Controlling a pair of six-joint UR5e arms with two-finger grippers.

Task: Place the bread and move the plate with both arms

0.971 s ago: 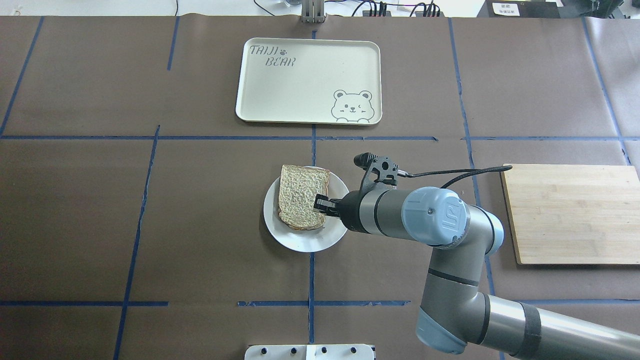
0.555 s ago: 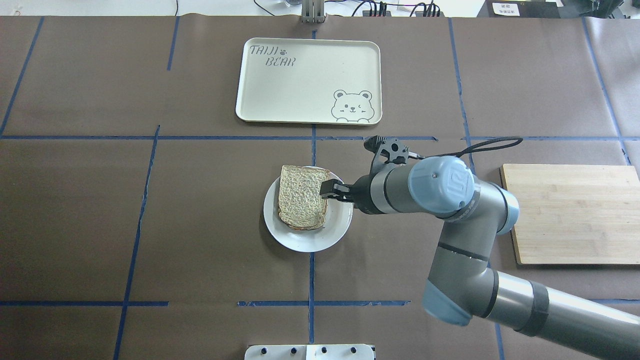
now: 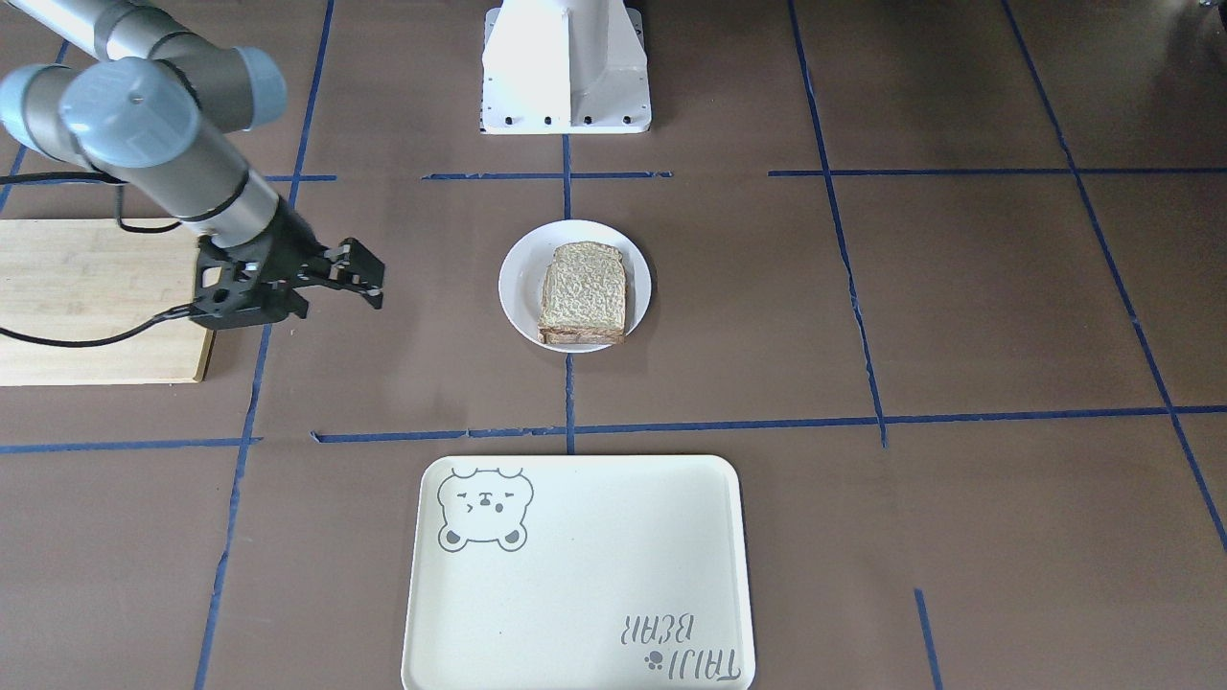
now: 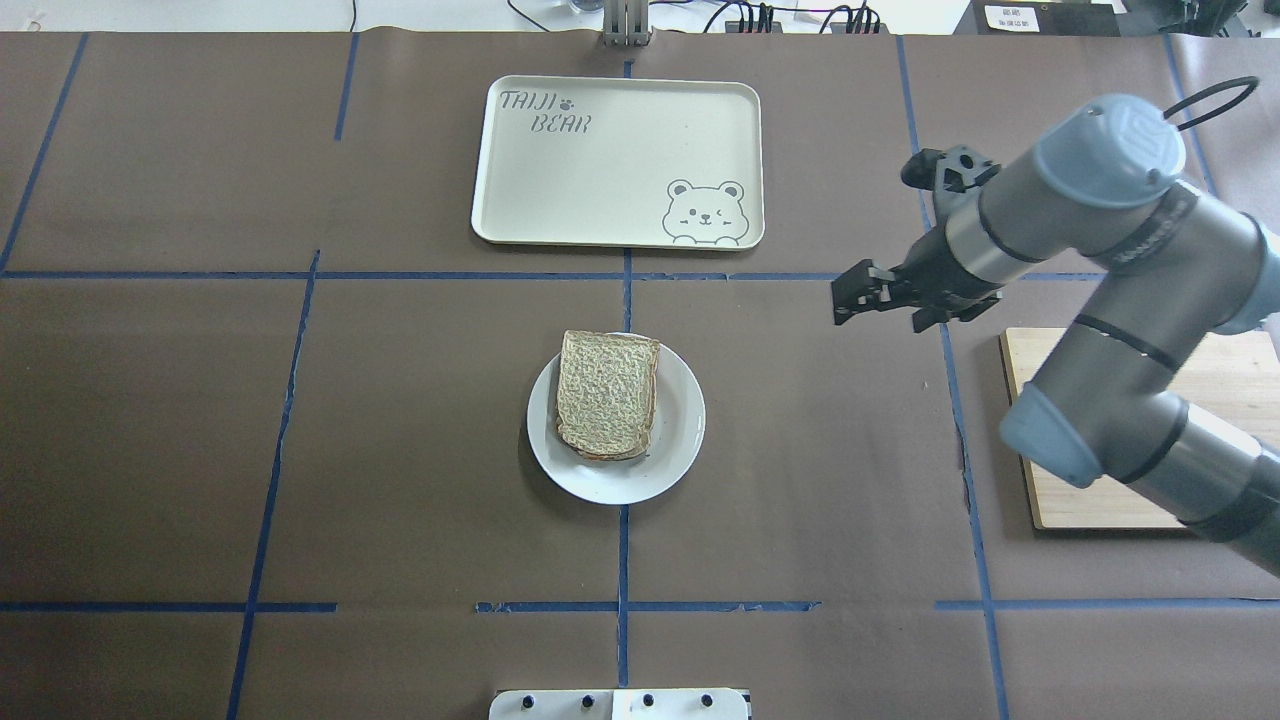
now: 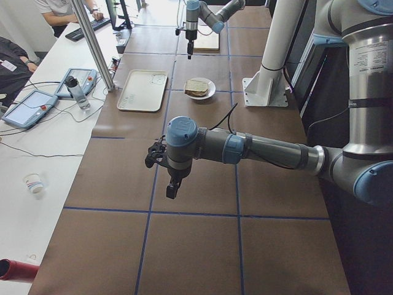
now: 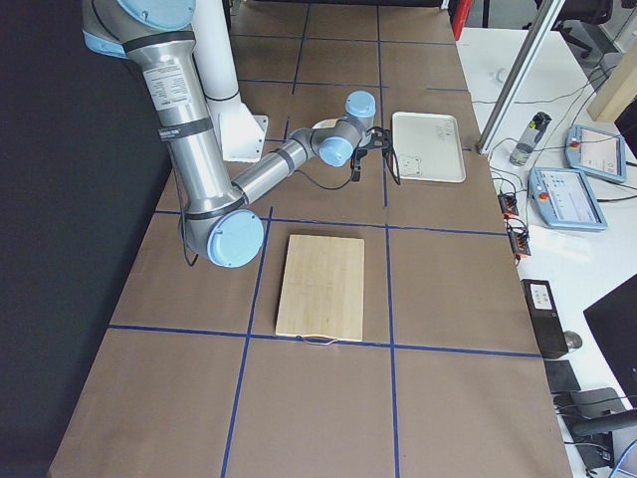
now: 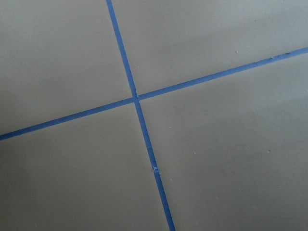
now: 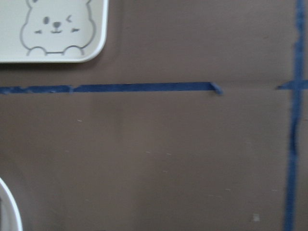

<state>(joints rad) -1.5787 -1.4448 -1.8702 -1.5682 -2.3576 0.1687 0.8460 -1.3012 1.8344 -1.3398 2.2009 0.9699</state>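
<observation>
One slice of bread [image 4: 607, 393] lies flat on the plate [image 4: 682, 432] at the middle of the worktop [image 4: 400, 450]. It sits toward the far rim, so bare white shows widest on the right and near sides. The placing looks done — moving the plate remains. The right arm [image 4: 1060, 200] hangs well apart, near the cutting board [image 3: 96, 307], jaws spread and empty. The left arm [image 5: 245, 147] hovers far off, and I cannot tell how its jaws stand. Each should pinch bare rim on opposite sides and lift level — a tilt could slide the slice.

Two blue tape lines [image 7: 136, 98] cross on brown table [image 7: 231, 159].
</observation>
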